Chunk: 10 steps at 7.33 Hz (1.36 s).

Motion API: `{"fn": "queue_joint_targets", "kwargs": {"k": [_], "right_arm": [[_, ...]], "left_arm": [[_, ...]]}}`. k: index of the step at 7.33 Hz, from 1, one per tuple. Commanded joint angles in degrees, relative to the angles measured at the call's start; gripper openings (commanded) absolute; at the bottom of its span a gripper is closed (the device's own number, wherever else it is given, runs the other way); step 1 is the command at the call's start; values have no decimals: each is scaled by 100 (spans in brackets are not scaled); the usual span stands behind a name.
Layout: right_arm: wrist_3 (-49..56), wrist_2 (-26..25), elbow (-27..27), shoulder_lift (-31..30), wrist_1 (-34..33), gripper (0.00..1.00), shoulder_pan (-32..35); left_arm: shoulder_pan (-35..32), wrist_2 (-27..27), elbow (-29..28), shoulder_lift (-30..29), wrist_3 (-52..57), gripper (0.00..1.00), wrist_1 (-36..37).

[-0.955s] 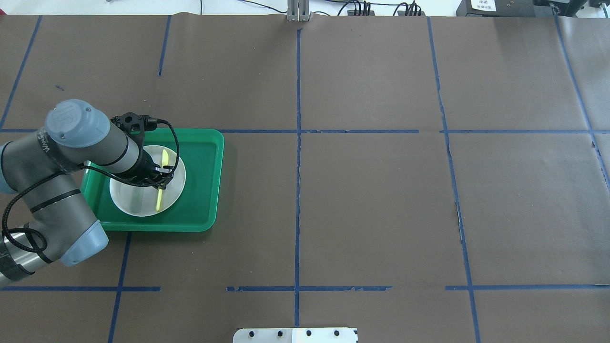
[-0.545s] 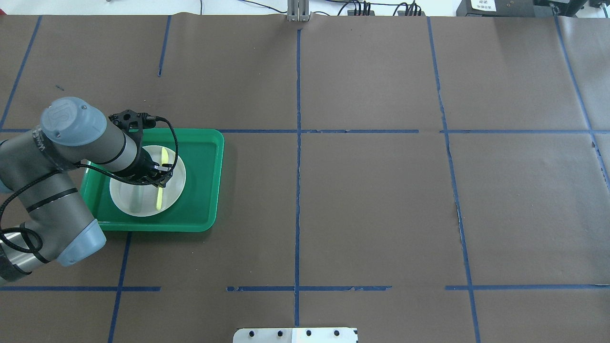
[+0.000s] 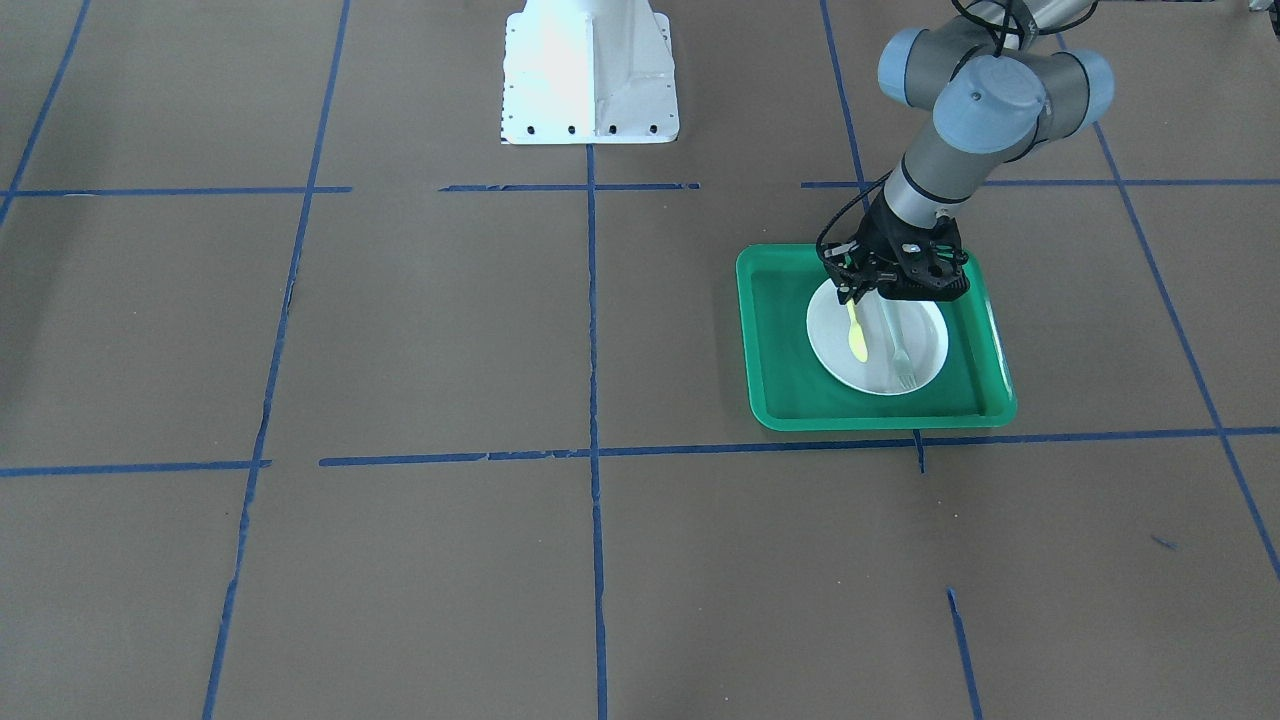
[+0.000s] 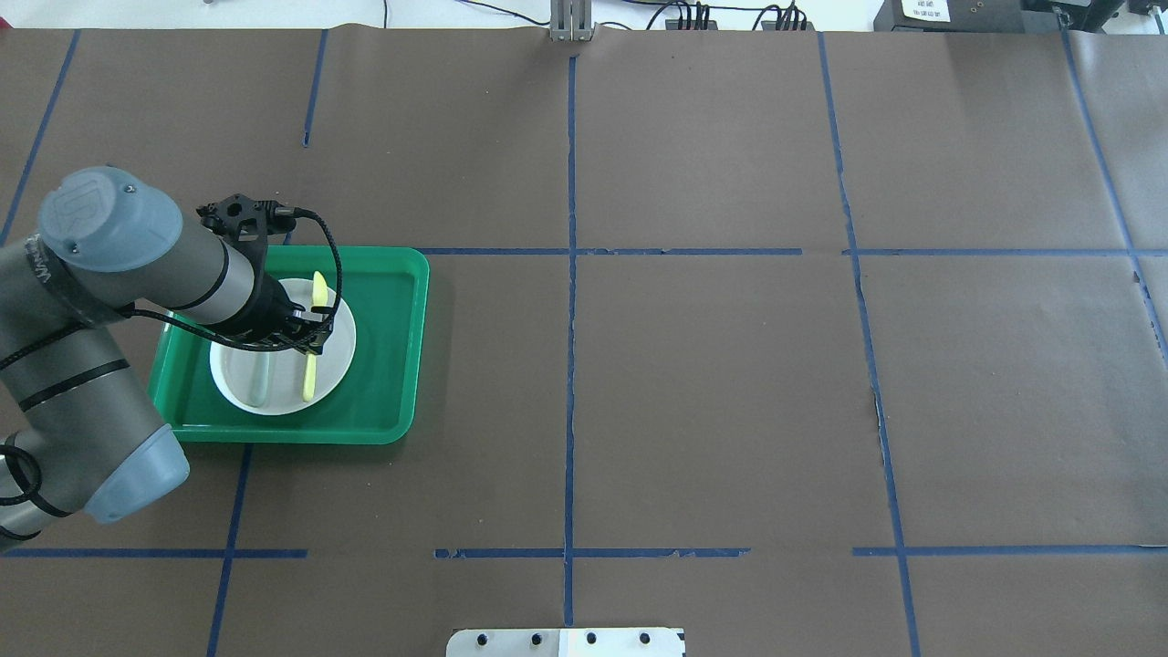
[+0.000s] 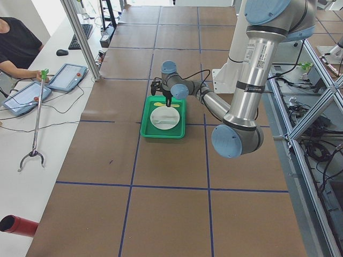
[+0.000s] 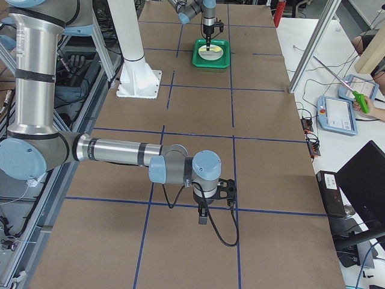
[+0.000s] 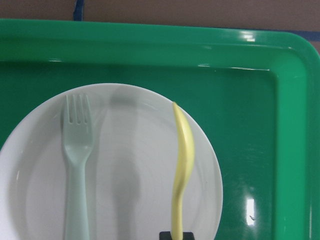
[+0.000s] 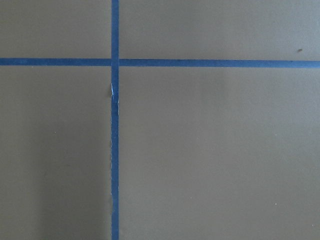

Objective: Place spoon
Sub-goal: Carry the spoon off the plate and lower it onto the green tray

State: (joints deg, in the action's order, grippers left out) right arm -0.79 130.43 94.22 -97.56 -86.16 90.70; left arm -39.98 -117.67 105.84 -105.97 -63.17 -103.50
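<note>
Spoon (image 7: 184,150) over plate (image 7: 135,150), mid-handle hidden by end effector (image 4: 308,339)

Left end effector (image 3: 852,298) points down, pinching pale-yellow plastic spoon (image 3: 857,338); right end effector (image 6: 203,217) hangs low, also pointing down.

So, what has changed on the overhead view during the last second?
The left arm rose, and the left hand came up with the spoon, whose far tip now reaches the far rim of the plate. Nothing was let go: the hand still seems closed on the spoon. Plate, fork and green tray stayed put.
</note>
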Motion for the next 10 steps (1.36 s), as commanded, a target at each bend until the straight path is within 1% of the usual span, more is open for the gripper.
{"fn": "queue_joint_targets", "kwargs": {"k": [1,2,4,5,6,8,9,10], "right_arm": [[0,0,0,0,-6,100,0],[0,0,0,0,-6,100,0],[0,0,0,0,-6,100,0],[0,0,0,0,-6,100,0],[0,0,0,0,-6,100,0],[0,0,0,0,-6,100,0],[0,0,0,0,-6,100,0],[0,0,0,0,-6,100,0]], "left_arm": [[52,-2,-368,-527,-447,1,85],[70,-2,-563,-678,-520,1,41],[245,16,-617,-697,-618,1,23],[272,33,-739,-697,-609,1,14],[298,34,-888,-697,-609,1,-186],[298,34,-960,-697,-600,1,-258],[298,34,-960,-688,-574,15,-258],[298,34,-960,-688,-548,41,-258]]}}
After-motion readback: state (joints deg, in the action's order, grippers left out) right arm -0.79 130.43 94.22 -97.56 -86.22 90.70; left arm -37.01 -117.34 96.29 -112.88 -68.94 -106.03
